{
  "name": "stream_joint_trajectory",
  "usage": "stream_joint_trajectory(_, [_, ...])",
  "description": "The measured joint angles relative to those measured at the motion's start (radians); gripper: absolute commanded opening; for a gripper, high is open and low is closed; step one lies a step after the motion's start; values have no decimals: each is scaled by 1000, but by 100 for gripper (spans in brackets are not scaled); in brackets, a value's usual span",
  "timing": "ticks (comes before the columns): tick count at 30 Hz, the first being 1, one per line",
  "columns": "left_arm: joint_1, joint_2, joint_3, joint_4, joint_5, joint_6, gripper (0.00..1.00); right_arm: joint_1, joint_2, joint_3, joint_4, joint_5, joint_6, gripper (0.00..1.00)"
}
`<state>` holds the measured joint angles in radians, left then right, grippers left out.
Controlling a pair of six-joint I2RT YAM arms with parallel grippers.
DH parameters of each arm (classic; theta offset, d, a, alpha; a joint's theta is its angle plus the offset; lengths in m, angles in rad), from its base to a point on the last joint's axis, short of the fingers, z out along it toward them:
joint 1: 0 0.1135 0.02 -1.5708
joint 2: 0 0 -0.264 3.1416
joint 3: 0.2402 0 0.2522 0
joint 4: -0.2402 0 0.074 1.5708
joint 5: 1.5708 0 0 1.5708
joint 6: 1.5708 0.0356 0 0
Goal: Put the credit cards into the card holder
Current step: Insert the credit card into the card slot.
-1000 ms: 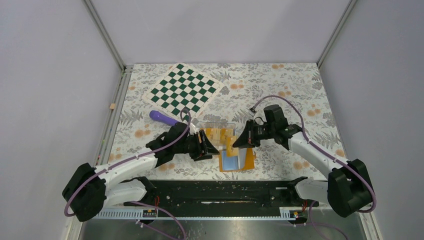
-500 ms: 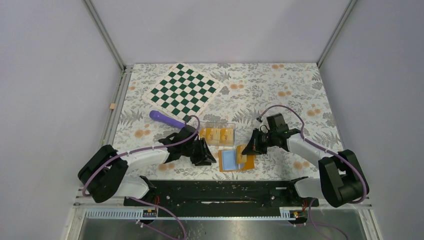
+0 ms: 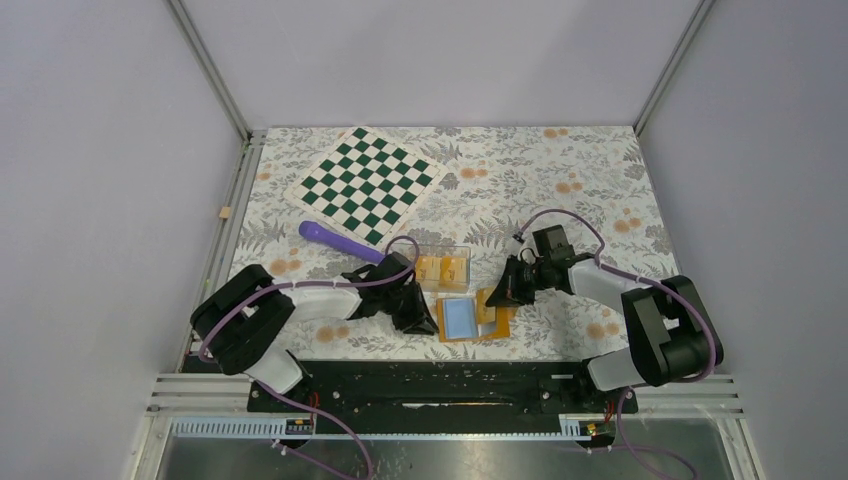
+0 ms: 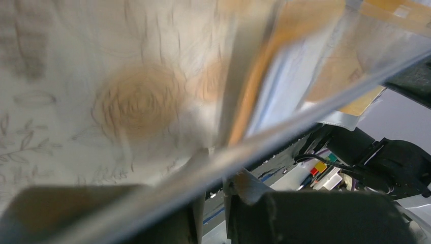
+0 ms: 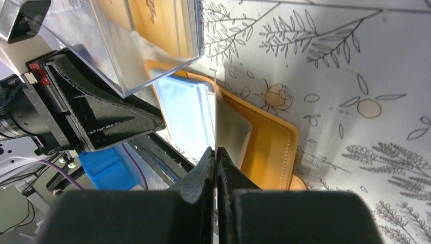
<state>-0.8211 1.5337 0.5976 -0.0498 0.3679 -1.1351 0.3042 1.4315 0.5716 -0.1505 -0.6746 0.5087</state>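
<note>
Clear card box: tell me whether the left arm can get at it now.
Likely yes: the left gripper sits right beside the clear card box, and nothing lies between them.

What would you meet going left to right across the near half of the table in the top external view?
purple-handled tool → left gripper → card holder

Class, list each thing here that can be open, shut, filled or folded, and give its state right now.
card holder: open, lying flat, blue inside facing up
clear box: holds orange cards
chess mat: spread flat
left gripper: nearly shut; cannot tell whether it is moving, its view is blurred
right gripper: shut, over the open card holder
</note>
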Motion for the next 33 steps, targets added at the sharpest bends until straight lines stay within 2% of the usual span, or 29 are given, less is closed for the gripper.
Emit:
stream_joint_trajectory(13, [-3, 43, 59, -62, -10, 20, 0, -5, 72, 17, 86, -72, 3, 0])
stream_joint_trajectory(33, [-40, 74, 109, -100, -16, 58, 0, -5, 45, -56, 127, -79, 4, 0])
